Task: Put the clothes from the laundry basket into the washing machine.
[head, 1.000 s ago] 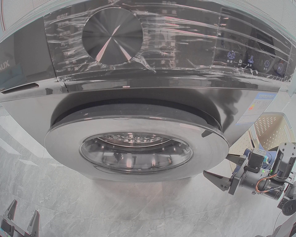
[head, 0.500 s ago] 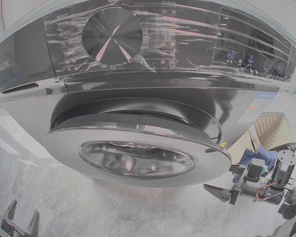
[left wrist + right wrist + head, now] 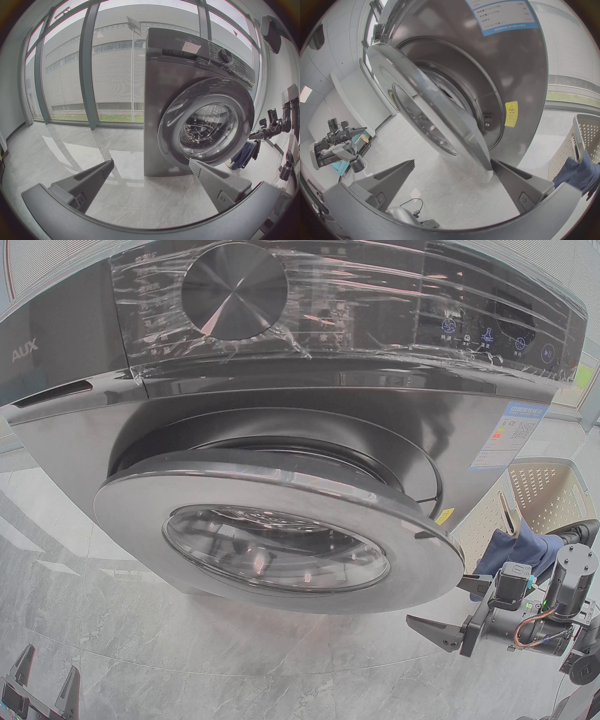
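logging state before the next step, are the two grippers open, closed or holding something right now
Left gripper: open, holding nothing.
Right gripper: open, holding nothing, at the edge of the washing machine door.

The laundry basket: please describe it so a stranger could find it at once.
Find the big grey washing machine with its round door ajar. On the floor to the robot's right of it stands the basket. It alone is beige perforated plastic, with a blue garment over its rim.

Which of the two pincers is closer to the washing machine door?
The right pincer, open at the free edge of the door; the left pincer sits low, far from it.
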